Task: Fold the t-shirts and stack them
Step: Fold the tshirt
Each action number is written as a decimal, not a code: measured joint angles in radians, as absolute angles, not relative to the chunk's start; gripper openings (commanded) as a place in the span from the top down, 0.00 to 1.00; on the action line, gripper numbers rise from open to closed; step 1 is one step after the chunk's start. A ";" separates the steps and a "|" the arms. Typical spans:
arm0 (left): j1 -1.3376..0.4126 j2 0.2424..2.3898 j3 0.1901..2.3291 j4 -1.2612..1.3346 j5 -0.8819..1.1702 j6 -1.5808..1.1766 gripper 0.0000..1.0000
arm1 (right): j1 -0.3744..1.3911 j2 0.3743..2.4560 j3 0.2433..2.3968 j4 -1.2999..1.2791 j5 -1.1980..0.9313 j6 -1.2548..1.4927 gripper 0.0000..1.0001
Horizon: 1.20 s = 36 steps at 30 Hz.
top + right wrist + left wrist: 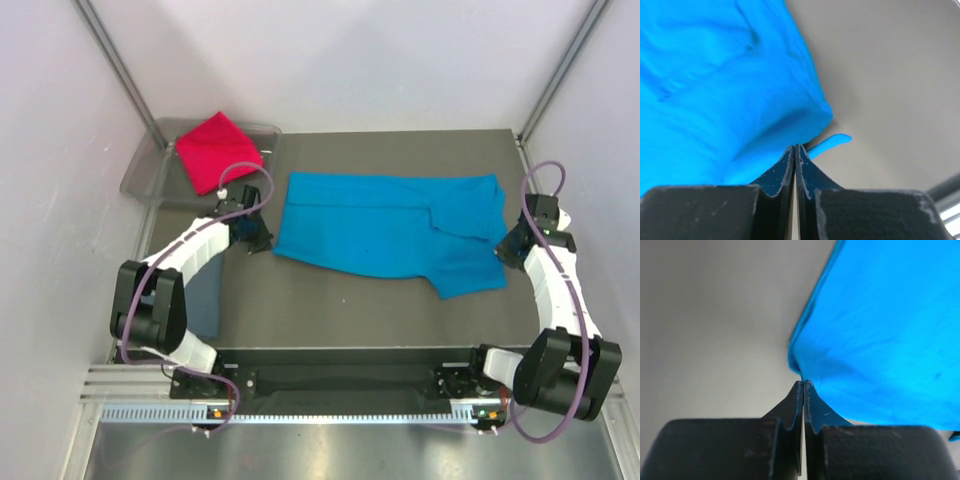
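A turquoise t-shirt (390,225) lies spread across the middle of the dark table, its right part folded over itself. My left gripper (262,240) is at its left edge, and in the left wrist view the jaws (803,383) are shut with the turquoise cloth (890,330) drawn into the tips. At the shirt's right edge my right gripper (507,250) is also shut (795,146), pinching bunched turquoise cloth (715,90). A folded red t-shirt (218,150) rests in the tray. Part of a grey-blue t-shirt (205,300) shows under the left arm.
A clear plastic tray (140,180) stands at the back left corner. Pale walls and slanted metal posts (115,60) enclose the table. The arms' bases and a metal rail (340,410) run along the near edge.
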<state>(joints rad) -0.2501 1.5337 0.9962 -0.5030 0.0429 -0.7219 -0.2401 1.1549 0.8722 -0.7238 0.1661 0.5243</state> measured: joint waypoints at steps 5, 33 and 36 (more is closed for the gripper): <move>-0.250 1.616 1.146 -0.505 0.032 -0.677 1.00 | -0.238 1.231 0.971 -0.702 0.147 0.501 1.00; -0.242 1.988 1.510 -0.531 0.065 -0.652 1.00 | -0.398 1.570 1.002 -0.679 -0.099 0.427 0.54; -0.242 1.988 1.483 -0.528 0.086 -0.652 1.00 | -0.446 1.551 0.942 -0.696 -0.112 0.410 0.55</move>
<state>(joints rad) -0.2417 1.9881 1.4826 -0.5282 0.0860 -0.6521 -0.4458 1.5513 0.9417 -0.6960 -0.1120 0.4095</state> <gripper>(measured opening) 0.011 0.458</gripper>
